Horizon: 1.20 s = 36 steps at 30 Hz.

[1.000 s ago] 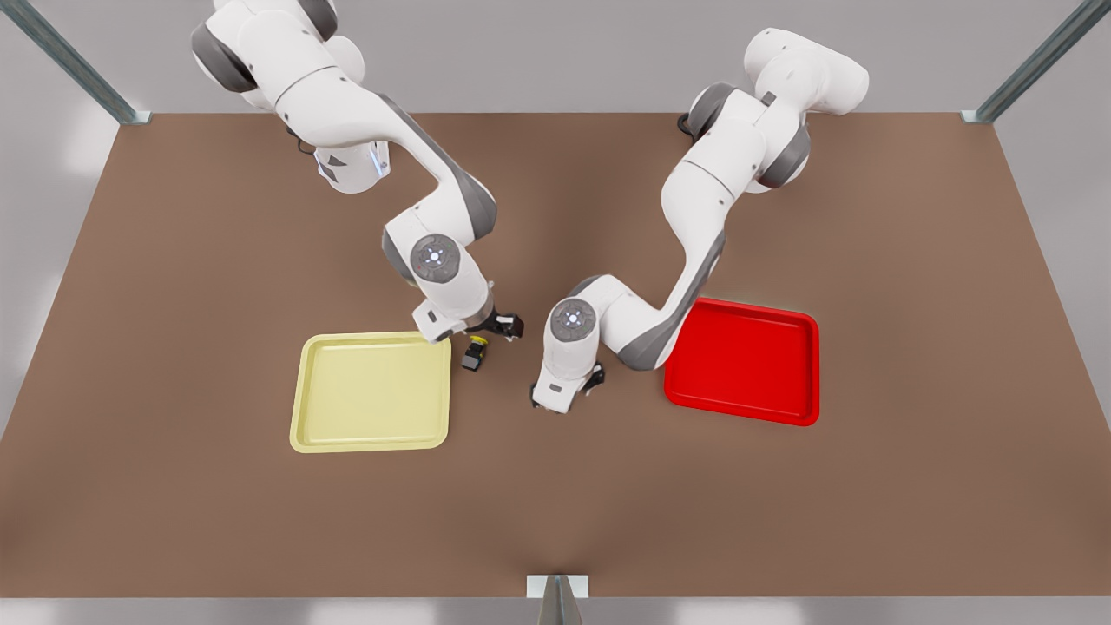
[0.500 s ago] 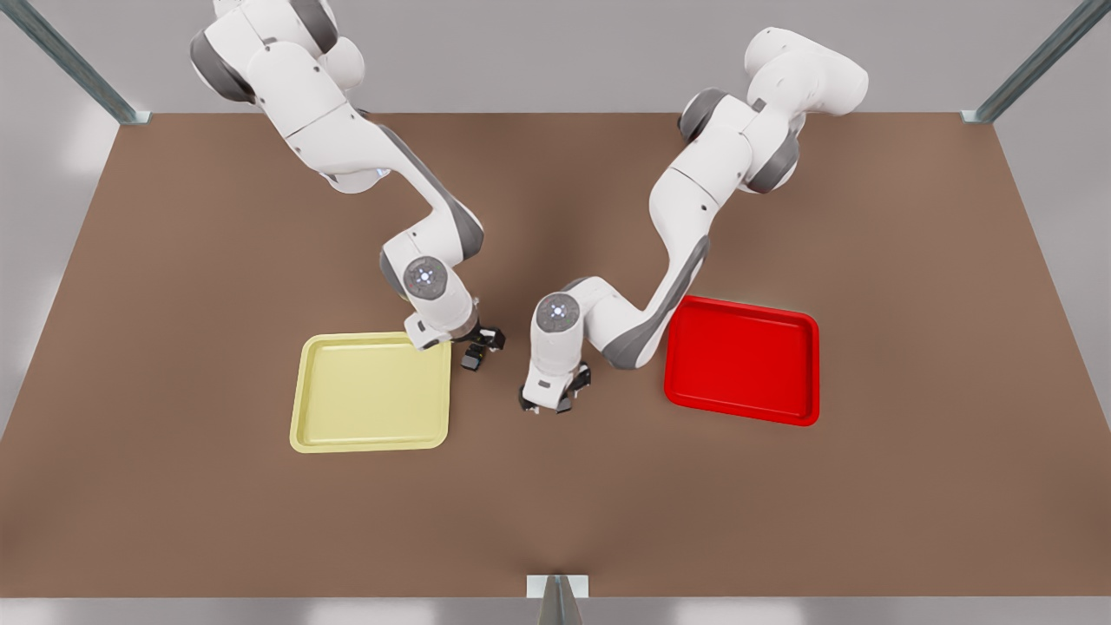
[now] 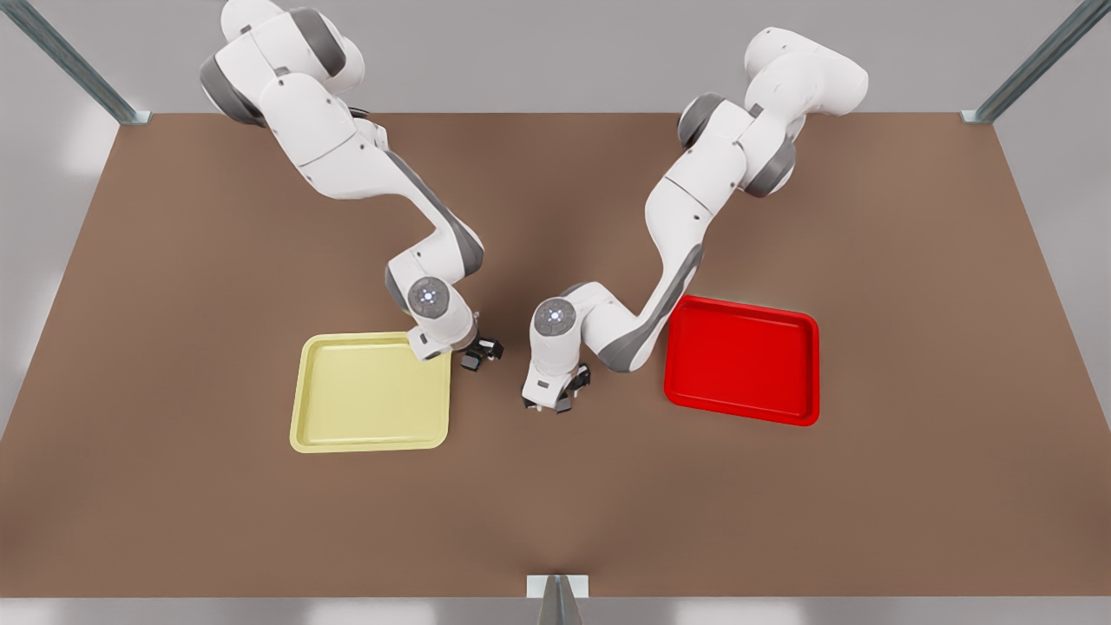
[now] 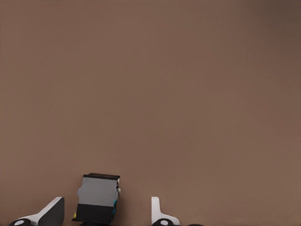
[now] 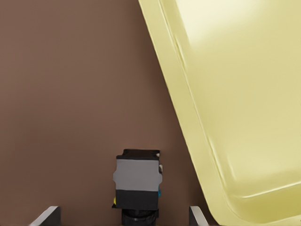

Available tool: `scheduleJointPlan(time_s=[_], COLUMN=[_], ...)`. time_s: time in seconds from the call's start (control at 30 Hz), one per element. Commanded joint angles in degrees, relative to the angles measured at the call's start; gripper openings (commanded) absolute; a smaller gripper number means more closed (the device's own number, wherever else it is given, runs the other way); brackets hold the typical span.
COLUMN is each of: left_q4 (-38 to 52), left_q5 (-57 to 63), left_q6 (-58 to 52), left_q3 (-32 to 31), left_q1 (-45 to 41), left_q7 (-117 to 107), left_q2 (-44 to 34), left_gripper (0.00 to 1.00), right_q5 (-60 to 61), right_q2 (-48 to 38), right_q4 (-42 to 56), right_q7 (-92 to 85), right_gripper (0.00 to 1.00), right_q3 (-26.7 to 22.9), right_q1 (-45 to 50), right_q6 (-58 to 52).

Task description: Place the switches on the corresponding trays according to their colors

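The right hand (image 5: 121,214) hung open astride a grey-and-black switch (image 5: 137,181) just beside the pale yellow tray (image 5: 244,94), the left hand (image 4: 104,209) open astride a second switch (image 4: 98,197) on the brown surface (image 4: 150,94); each should probably close squarely on the body's flat sides before lifting.
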Motion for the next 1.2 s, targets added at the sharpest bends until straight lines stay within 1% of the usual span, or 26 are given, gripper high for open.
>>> scheduleJointPlan(time_s=[0.0,0.03,0.07,0.1,0.13,0.23,0.37,0.4,0.47,0.6,0.63,0.8,0.83,0.97,1.0,1.03,1.07,1.1,1.17], left_q4=[-0.04,-0.12,-0.91,-1.09,-1.09,-1.71,-2.76,-2.76,-2.76,-2.76,-2.85,-2.85,-2.85,-2.85,-2.85,-2.94,-4.69,-5.04,-12.42], left_q5=[0.36,0.53,0.88,0.89,0.97,1.32,1.33,1.32,1.33,1.32,1.32,1.32,1.32,1.32,1.24,1.24,1.32,1.32,1.33], left_q6=[0.68,1.12,1.12,1.12,1.12,2.27,3.15,3.23,3.23,3.85,4.38,4.29,4.29,4.29,4.29,4.02,4.11,3.94,4.11], left_q3=[0.00,0.17,0.26,0.26,0.26,0.18,0.18,0.18,0.18,0.26,0.26,0.26,0.26,0.26,0.35,0.44,0.53,0.53,0.53], left_q1=[0.00,0.00,0.00,0.00,0.00,0.00,0.00,0.00,0.00,-0.09,-0.09,-0.09,-0.09,0.00,0.00,0.17,0.35,0.61,4.12], left_q7=[0.09,0.27,0.27,0.18,0.27,0.10,0.01,0.01,0.01,0.01,-0.08,0.10,0.01,0.10,0.45,0.71,0.71,0.80,2.99], left_q2=[0.00,0.35,0.35,0.35,0.27,0.35,0.35,0.35,0.35,0.44,0.44,0.44,0.44,0.18,-0.44,-1.23,-2.20,-2.98,-9.74], left_gripper=[0.88,0.85,0.84,0.79,0.79,0.68,0.67,0.65,0.64,0.58,0.55,0.55,0.50,0.50,0.52,0.52,0.51,0.51,0.51], right_q5=[-0.05,-0.31,-0.31,-0.40,-0.40,-0.40,-0.40,-0.84,-0.84,-0.84,-0.84,-0.84,-0.84,-1.27,-1.89,-1.98,-1.98,-1.98,-1.98], right_q2=[0.31,0.57,1.10,1.10,1.36,1.98,3.21,3.91,3.91,4.18,4.18,4.09,4.18,4.35,4.35,4.35,4.44,4.44,4.44], right_q4=[0.09,0.09,0.35,0.44,0.44,1.84,2.46,2.20,2.20,2.20,2.20,2.11,2.11,2.11,2.11,2.11,2.11,2.11,2.20], right_q7=[0.00,0.00,-0.09,-0.09,-0.09,-0.09,-0.09,-0.09,-0.09,0.00,0.00,0.00,0.00,0.00,0.00,0.00,-0.09,0.00,0.00], right_gripper=[1.00,1.00,1.00,1.00,1.00,1.00,1.00,1.00,1.00,1.00,1.00,1.00,1.00,1.00,0.89,0.74,0.68,0.68,0.68], right_q3=[0.00,0.00,0.00,0.09,0.09,0.09,0.00,0.00,0.00,0.00,0.00,0.00,0.00,0.00,-0.09,0.00,-0.09,-0.09,-0.09], right_q1=[0.00,0.09,0.09,0.18,0.18,0.79,0.79,0.79,0.79,0.79,0.79,0.70,0.70,0.70,0.70,0.62,0.62,0.53,0.53], right_q6=[0.00,0.00,0.09,0.09,1.06,1.23,1.93,3.08,3.08,3.08,3.08,3.08,3.16,3.08,3.16,3.08,3.08,3.08,3.08])
